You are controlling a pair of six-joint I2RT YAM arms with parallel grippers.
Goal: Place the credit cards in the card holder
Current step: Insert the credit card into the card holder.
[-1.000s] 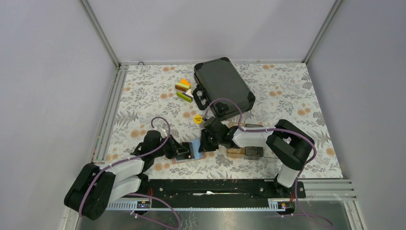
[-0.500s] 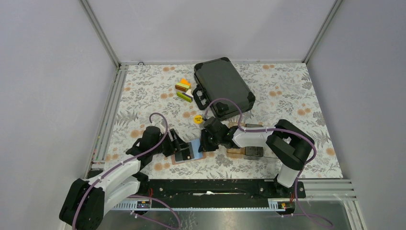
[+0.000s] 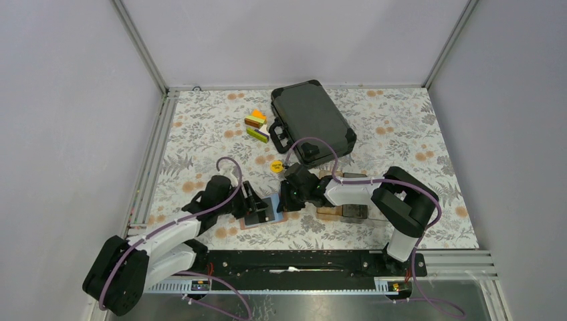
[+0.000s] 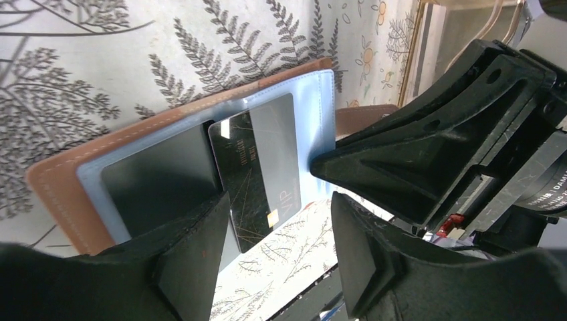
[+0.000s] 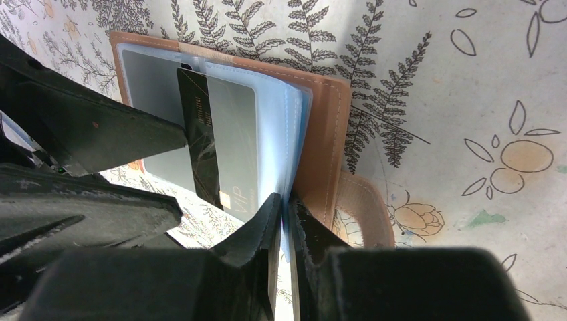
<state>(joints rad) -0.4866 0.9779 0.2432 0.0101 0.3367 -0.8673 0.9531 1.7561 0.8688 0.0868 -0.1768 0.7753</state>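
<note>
The card holder (image 3: 266, 212) lies open on the floral cloth between the two arms, its salmon cover (image 4: 60, 194) under blue-grey pockets (image 5: 274, 127). A dark credit card (image 4: 257, 167) marked VIP sits partly in one pocket, with its chip end sticking out past the pocket edge (image 5: 231, 190). My left gripper (image 4: 277, 231) is open just off that end, and nothing is between its fingers (image 5: 100, 127). My right gripper (image 5: 286, 207) is shut on the edge of the pocket leaves beside the cover's strap (image 5: 364, 214). From above, the left gripper (image 3: 256, 208) and the right gripper (image 3: 286, 200) face each other across the holder.
A black hard case (image 3: 312, 124) lies at the back centre. Coloured blocks (image 3: 257, 126) are to its left. A round yellow disc (image 3: 275, 166) sits just behind the right gripper. A compartment tray (image 3: 332, 212) lies under the right forearm. Metal rails run along the left and near edges.
My left gripper has opened and let go of the dark card, which stays in the pocket. The left gripper has turned slightly. The right gripper has not moved.
</note>
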